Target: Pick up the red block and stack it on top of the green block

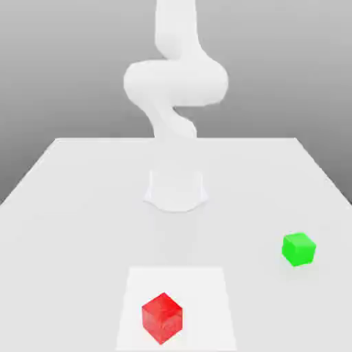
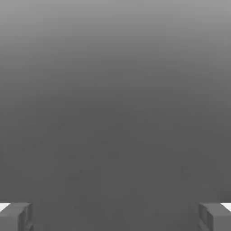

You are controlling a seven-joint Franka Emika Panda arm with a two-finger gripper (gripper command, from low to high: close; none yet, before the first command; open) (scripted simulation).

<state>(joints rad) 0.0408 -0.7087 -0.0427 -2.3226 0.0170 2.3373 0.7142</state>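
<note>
The stacking had not begun. In the exterior view the red block (image 1: 163,318) sat on the pale square patch (image 1: 208,295), towards that patch's left side as the exterior view showed it, one corner turned to the camera. The green block (image 1: 299,249) stood well apart from it, off the patch, over at the exterior view's right and farther back on the white table (image 1: 75,234), with nothing on top of it. The arm (image 1: 176,82) rose behind both blocks, near the far side of the table and touching neither. In the hand view the gripper (image 2: 116,217) was open, its two fingers set wide apart with nothing between them; past them was only plain grey, so it was hard to say from there just where the hand was pointed. Everything, then, was left to do: the hand had to be brought over the red block, turned to match its faces, lowered and closed, and the block lifted, carried across and set down on the green one. As the red block looked about the same size as its intended base, the placing would probably want careful centring, and a lopsided release might have tipped it off.
</note>
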